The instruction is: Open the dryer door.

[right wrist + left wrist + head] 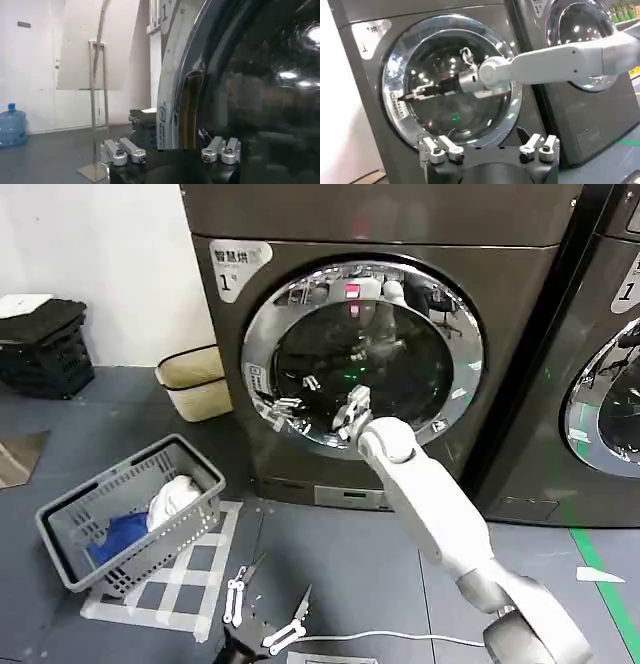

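While reaching for the release, right gripper (412, 94) at the left edge of the door (365, 349), fingertips by the chrome rim near the dark handle recess (189, 112). Fingers parted, gripping nothing yet, as seen from its own wrist. Door shut, flush in the front of the dryer (520, 364), which stands on the floor between the basket (135, 509) and a second machine (610, 384). Approach step, judging by this; pull not begun. Next: slip fingertips into the recess, hook the edge, then draw outward along the hinge arc. Left gripper (265, 614) low in front of the dryer, spread, idle.
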`<state>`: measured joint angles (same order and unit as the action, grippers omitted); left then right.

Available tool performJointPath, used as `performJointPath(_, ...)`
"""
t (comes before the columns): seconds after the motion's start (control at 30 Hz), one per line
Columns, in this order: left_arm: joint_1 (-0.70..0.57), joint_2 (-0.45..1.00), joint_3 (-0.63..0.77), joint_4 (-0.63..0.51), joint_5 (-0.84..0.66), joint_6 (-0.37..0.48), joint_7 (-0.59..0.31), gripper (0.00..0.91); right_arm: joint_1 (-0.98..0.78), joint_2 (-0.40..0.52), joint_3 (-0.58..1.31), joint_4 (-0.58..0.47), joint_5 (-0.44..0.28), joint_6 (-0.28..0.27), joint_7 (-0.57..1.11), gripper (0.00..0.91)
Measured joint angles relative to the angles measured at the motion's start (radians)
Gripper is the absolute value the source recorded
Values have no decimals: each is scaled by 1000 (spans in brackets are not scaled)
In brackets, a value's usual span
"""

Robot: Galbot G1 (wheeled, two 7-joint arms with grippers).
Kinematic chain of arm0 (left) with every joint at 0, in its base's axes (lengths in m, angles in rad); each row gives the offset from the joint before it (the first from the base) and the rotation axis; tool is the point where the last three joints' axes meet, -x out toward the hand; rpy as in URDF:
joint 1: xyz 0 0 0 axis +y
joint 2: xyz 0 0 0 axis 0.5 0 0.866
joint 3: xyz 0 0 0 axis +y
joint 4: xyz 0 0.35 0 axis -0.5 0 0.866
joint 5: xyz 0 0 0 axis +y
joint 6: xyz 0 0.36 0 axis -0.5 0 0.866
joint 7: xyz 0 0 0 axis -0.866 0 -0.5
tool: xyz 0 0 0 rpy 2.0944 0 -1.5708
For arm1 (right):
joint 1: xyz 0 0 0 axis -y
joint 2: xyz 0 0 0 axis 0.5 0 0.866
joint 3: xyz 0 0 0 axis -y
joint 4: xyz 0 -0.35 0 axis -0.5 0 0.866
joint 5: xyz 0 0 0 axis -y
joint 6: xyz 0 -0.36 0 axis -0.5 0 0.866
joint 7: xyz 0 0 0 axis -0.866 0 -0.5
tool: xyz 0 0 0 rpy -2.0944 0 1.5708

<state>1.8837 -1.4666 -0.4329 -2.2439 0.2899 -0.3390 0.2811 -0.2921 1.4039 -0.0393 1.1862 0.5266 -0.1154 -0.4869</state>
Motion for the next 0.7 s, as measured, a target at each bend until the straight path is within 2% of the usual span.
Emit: performJointPath(0.7,-1,1,-2,-2,-4,0,1,907,34,40,-10,-52,-19,7,-42,907)
